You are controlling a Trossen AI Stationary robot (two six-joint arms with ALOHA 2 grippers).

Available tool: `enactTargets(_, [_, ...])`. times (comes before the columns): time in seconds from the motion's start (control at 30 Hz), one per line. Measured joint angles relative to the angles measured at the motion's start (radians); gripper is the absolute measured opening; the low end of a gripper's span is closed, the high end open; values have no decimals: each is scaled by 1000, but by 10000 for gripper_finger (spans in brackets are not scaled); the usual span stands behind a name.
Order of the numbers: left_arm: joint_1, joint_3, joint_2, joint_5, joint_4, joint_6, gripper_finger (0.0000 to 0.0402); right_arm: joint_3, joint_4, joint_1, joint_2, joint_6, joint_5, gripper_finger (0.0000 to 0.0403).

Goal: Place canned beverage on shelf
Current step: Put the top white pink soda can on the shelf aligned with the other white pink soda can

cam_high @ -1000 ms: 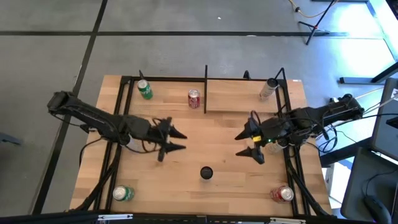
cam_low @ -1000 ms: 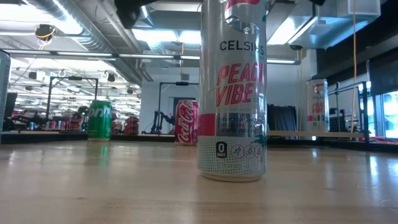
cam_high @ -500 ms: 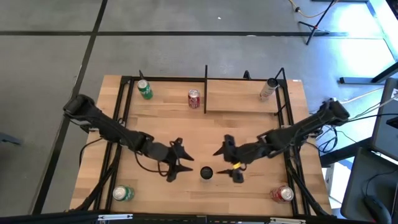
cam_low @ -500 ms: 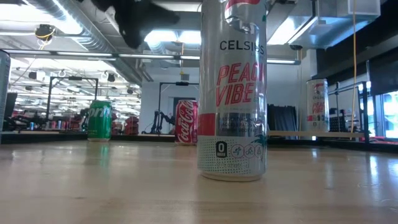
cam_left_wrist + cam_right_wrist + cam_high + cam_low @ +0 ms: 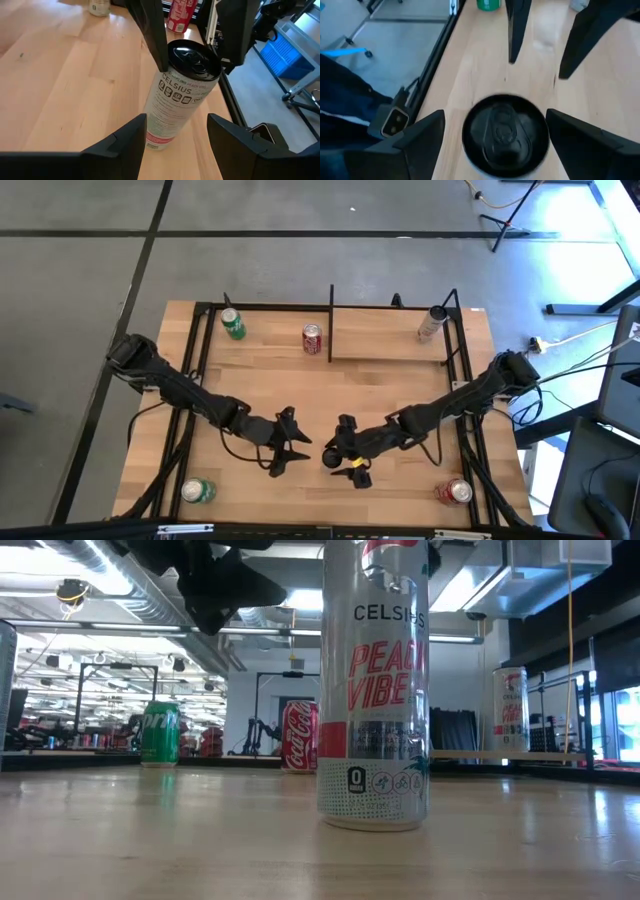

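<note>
A tall, slim silver can with a black lid is seen standing upright on the wooden table, low in the middle of the high view and filling the centre of the low view; red lettering, a pink band and a dotted pale-green foot are shown on its side. The right gripper is placed over the can, its fingers spread wide with one on either side of the lid and not pressed against it, as the right wrist view shows. The left gripper is held just beside the can on its left in the high view, its fingers also spread and empty, with the can seen between them farther off in the left wrist view. The shelf, a light board framed in thin black bars, lies along the top edge of the table in the high view, well apart from the can. On it a silver can stands at the right end. A red can and a green can stand to the left of the shelf's dividing post. Another green can is seen at the lower left corner of the table and another red can at the lower right.
</note>
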State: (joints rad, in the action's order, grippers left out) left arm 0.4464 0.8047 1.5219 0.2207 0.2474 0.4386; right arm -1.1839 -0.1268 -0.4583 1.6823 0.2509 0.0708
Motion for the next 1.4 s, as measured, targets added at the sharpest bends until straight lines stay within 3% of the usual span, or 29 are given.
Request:
enactTargets(0.3, [1, 0, 0, 0, 0, -3, 202, -27, -45, 0, 20, 49, 27, 331])
enactTargets(0.5, [1, 0, 0, -1, 0, -2, 202, -225, -337, 13, 50, 18, 57, 330])
enactTargets(0.73, [1, 0, 0, -1, -6, 0, 202, -409, -516, 15, 178, -14, -29, 330])
enactTargets(1.2, [1, 0, -1, 6, -8, 0, 202, -420, -566, 20, 231, -40, -19, 330])
enactTargets(1.3, [1, 0, -1, 6, -9, 0, 202, -419, -562, 21, 237, -43, -18, 309])
enactTargets(1.4, [1, 0, -3, 6, -8, 3, 202, -419, -573, 20, 230, -47, -7, 255])
